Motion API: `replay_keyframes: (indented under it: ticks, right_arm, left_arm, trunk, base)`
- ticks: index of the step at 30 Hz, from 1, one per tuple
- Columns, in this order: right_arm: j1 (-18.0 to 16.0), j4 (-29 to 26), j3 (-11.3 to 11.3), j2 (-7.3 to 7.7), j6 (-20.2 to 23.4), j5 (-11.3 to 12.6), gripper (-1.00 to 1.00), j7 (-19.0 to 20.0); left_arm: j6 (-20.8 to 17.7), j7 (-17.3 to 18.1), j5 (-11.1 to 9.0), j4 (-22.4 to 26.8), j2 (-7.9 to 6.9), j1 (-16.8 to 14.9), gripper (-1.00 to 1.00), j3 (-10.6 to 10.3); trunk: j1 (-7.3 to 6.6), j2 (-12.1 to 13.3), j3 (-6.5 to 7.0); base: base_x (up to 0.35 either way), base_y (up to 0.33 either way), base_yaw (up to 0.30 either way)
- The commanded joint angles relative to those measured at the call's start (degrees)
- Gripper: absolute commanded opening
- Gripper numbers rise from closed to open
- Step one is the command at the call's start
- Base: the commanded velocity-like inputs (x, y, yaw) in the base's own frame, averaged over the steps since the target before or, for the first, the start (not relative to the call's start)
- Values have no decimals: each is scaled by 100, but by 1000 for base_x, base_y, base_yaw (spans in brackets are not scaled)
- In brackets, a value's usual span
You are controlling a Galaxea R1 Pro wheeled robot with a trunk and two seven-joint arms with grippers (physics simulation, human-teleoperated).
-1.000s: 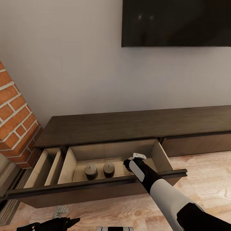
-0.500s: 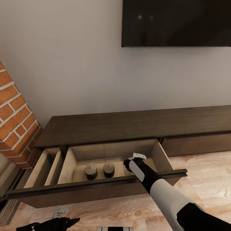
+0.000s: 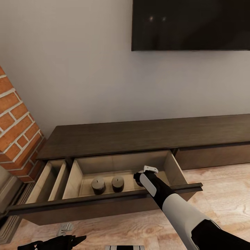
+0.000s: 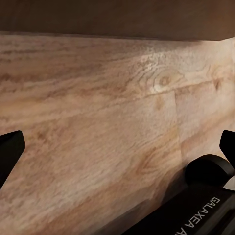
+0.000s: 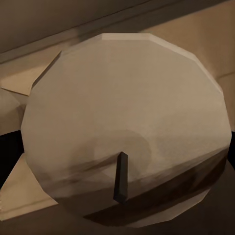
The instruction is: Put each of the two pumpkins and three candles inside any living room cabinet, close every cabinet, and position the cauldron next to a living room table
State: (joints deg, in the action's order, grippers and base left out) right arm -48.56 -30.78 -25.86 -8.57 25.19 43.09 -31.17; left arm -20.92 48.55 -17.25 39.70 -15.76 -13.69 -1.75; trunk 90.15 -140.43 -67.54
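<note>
A: Where is the cabinet (image 3: 139,137) seen?
B: Against the pale wall, under a dark screen (image 3: 191,24). A brick column (image 3: 15,128) is noted beside its end on the left of the head view. Its wide drawer (image 3: 175,166) is pulled out, and the pale interior is exposed.

A: And the candles?
B: Two candles (image 3: 98,185) (image 3: 118,183) are seen standing upright side by side on the drawer floor, close together but apart. A third candle (image 5: 127,127) is seen very close in the right wrist view, top face and dark wick (image 5: 120,177) turned to the camera.

A: The right gripper (image 3: 139,177)?
B: It is lowered into the drawer, just beside the second candle. Its fingers are hidden behind the wrist and the candle, so whether they are spread or pinching cannot be told.

A: The left gripper (image 3: 74,239)?
B: It is held low over the wooden floor (image 4: 98,122), in front of the drawer front. In the left wrist view its two dark fingers (image 4: 10,152) are seen well spread, with nothing between them but floorboards.
</note>
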Motion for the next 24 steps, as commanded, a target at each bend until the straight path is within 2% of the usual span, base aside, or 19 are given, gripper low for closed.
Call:
replay_keyframes:
  ticks: [1,10,14,18,21,24]
  right_arm:
    - [-5,-8,-33,4,0,56,100,-52]
    - [-5,-12,-16,12,-74,68,100,-48]
    - [-5,-15,-14,13,-81,68,100,-47]
    - [-5,-16,-14,13,-84,68,100,-47]
    - [-5,-16,-15,13,-84,67,100,-47]
    - [-5,-16,-15,13,-84,65,100,-47]
  left_arm:
    - [-53,-3,-59,2,-6,-2,100,-18]
    - [-61,3,-72,2,-22,-2,100,-9]
    - [-96,5,-57,2,-6,-2,100,-12]
    - [-413,6,-34,2,-22,-2,100,-6]
    - [-462,3,-26,7,-16,-2,100,-2]
    - [-473,5,-28,10,-21,-2,100,5]
  trunk:
    - [-1,-2,-5]
    - [-1,-2,-5]
    - [-89,158,67]
    - [-133,239,103]
    - [-199,359,157]
    - [-199,359,157]
  base:
    - [0,0,0]
    - [0,0,0]
    - [0,0,0]
    - [0,0,0]
    - [0,0,0]
    - [0,0,0]
